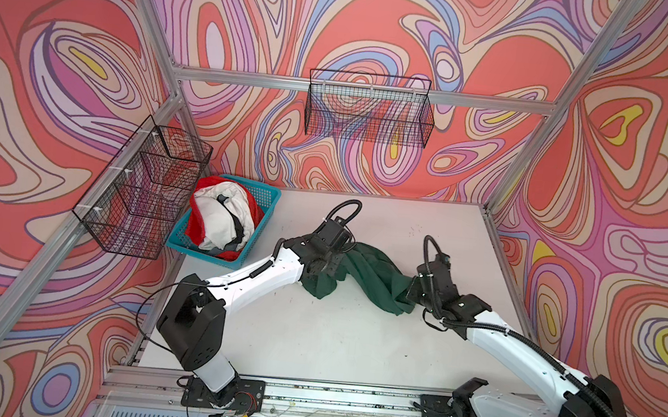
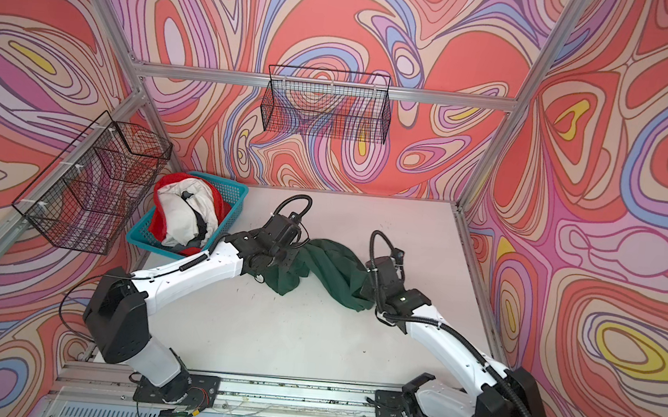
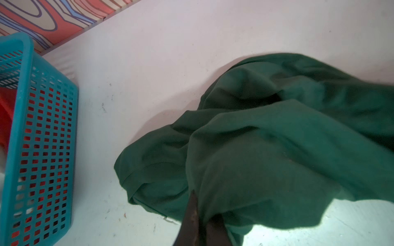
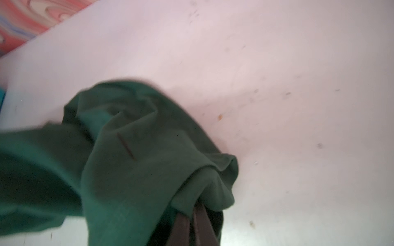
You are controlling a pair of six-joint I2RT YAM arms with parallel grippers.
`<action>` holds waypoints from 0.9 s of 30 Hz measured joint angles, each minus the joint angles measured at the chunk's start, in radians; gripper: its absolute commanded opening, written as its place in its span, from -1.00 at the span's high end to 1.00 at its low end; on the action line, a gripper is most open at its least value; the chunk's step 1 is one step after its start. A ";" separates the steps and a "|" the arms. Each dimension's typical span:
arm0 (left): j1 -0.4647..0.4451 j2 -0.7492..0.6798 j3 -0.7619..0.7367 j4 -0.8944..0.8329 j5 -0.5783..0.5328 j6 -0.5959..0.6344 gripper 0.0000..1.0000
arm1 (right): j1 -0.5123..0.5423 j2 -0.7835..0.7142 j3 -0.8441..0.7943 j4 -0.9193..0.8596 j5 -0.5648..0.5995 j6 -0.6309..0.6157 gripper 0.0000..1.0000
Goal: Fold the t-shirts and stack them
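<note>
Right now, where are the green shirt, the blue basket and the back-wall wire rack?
green shirt (image 1: 372, 271): in a top view, bunched middle.
blue basket (image 1: 264, 215): in a top view, right wall.
back-wall wire rack (image 1: 368, 114): in a top view, front mesh.

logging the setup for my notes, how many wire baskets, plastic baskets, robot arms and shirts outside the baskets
wire baskets: 2
plastic basket: 1
robot arms: 2
green shirt outside the baskets: 1
total: 6
</note>
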 measured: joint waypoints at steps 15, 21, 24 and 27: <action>0.000 0.007 -0.047 0.032 0.043 -0.004 1.00 | -0.285 0.485 0.366 0.001 -0.178 -0.246 -0.63; 0.000 0.029 0.013 -0.003 0.045 -0.019 1.00 | -0.267 0.181 0.192 0.018 -0.258 -0.230 -0.59; 0.000 0.029 0.071 -0.033 0.050 -0.030 1.00 | -0.220 0.001 0.055 0.043 -0.324 -0.186 -0.52; 0.000 0.029 0.131 -0.048 0.064 -0.046 1.00 | -0.140 -0.075 -0.052 0.057 -0.369 -0.138 -0.40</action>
